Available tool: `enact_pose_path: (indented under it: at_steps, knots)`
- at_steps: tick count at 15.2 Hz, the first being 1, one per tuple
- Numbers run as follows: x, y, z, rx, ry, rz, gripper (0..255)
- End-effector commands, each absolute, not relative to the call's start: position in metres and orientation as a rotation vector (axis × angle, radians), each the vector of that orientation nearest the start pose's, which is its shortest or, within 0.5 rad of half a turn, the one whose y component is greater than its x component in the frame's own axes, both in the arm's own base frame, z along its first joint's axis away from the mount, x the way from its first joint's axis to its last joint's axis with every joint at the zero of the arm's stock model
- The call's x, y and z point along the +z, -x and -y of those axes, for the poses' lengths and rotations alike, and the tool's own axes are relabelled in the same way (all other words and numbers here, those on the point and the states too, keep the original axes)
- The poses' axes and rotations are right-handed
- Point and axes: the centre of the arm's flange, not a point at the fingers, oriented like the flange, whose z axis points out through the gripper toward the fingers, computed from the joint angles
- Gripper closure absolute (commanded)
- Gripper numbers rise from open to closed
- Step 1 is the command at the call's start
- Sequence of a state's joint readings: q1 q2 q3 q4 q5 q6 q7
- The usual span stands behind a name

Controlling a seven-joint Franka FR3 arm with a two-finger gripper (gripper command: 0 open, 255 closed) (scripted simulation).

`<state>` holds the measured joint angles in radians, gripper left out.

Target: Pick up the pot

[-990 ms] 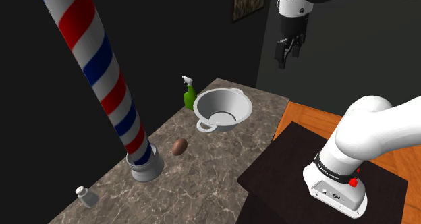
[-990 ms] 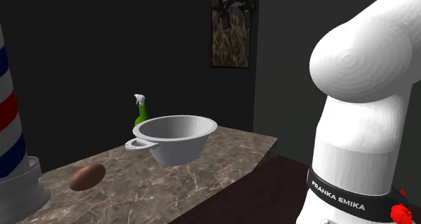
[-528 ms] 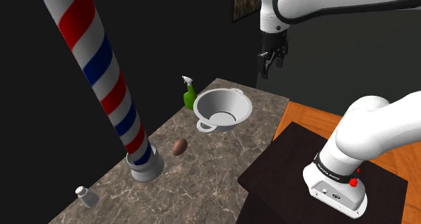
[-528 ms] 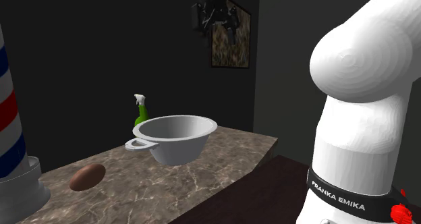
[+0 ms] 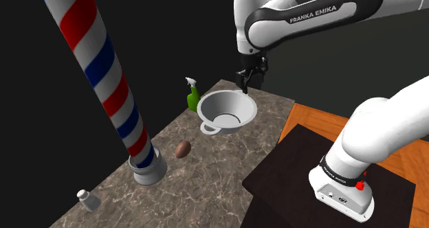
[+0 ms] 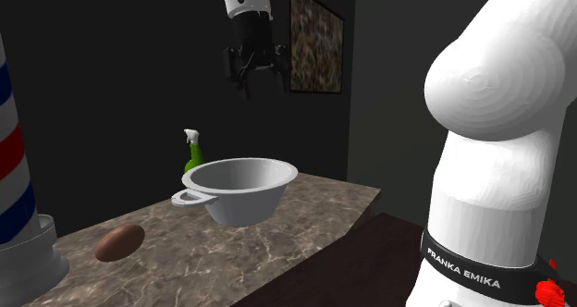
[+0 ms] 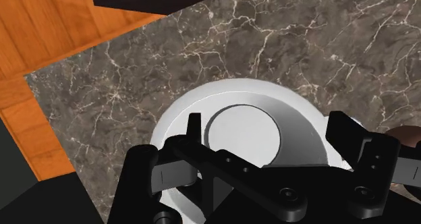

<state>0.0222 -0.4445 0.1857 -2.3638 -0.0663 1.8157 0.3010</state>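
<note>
The pot (image 5: pixel 227 110) stands upright, mouth up, on the marble worktop (image 5: pixel 206 185), just beside the green spray bottle (image 5: pixel 193 96). Its two loop handles set its long axis. One handle points away from the bottle toward a brown oval lump (image 5: pixel 183 149), and the other points toward the worktop's far edge. The gripper (image 5: pixel 245 82) hangs in the air above the pot's far rim, higher than the bottle's top and touching nothing. Its fingers (image 7: pixel 194 131) stand apart and empty, pointing down, with the pot's flat bottom showing between them.
</note>
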Motion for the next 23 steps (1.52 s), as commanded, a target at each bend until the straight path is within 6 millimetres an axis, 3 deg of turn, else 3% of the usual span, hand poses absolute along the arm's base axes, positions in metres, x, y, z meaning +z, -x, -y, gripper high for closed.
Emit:
enact_pose_path:
  at_steps: [1,23]
  knots:
    - [0.464,-0.414,-0.093,0.119,3.302,-0.182,0]
    - [0.275,-0.607,-0.192,0.109,3.307,-0.426,0]
